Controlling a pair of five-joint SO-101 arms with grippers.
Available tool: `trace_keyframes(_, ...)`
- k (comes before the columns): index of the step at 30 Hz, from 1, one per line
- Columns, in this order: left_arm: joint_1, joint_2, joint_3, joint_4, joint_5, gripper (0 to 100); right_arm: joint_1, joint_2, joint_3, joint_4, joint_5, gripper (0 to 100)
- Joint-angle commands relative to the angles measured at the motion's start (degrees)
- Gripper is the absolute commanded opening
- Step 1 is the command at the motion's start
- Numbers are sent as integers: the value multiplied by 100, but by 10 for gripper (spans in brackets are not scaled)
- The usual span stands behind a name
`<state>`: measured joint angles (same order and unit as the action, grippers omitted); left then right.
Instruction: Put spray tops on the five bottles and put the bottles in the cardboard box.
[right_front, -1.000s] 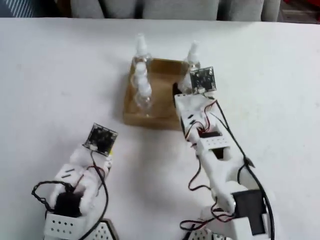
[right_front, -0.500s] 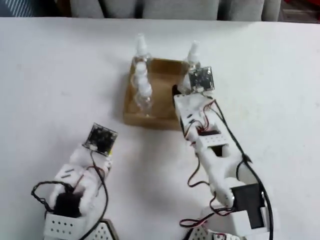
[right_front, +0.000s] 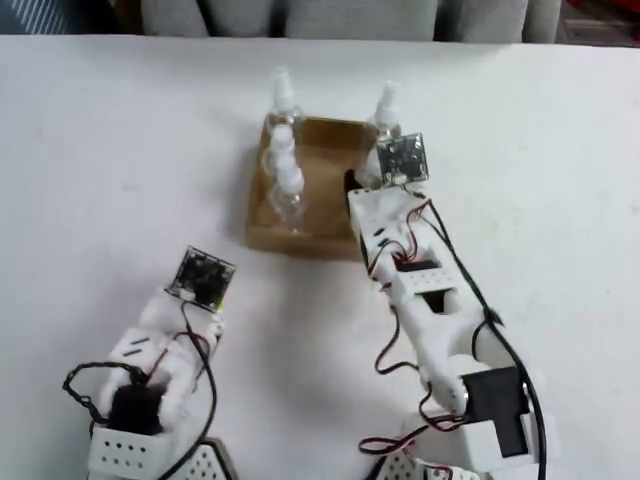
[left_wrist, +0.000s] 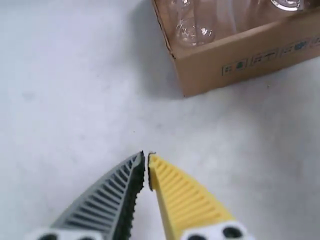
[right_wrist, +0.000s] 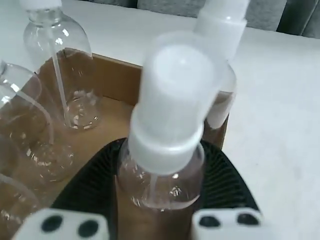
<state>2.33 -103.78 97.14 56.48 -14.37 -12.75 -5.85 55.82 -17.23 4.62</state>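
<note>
Bottles (right_front: 285, 180) are standing along the left side of the cardboard box (right_front: 300, 242), in the upper middle of the high view. The right gripper (right_wrist: 165, 170) is clamping another clear bottle (right_wrist: 162, 190) upright, its spray top (right_wrist: 175, 85) on, over the box's right part. At lower left, the left gripper (left_wrist: 146, 162) is hanging over the white table (right_front: 120, 150), jaws pressed together.

Indoor room, home or office unclear: white table (right_front: 120, 150), grey upholstered seat backs (right_front: 330, 18) along far edge.
</note>
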Motion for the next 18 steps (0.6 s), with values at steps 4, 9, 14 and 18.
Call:
trace_keyframes(4,-48,-31,-18,44,-70,24,31,-22,-202,84,79,17)
trace_keyframes(9,-48,-31,-18,44,-79,24,48,-22,-202,84,545,17)
trace_keyframes(14,-48,-31,-18,44,-79,24,13,-22,-193,295,607,19)
trace_keyframes(18,-48,-31,-18,44,-79,24,13,-22,-211,462,624,22)
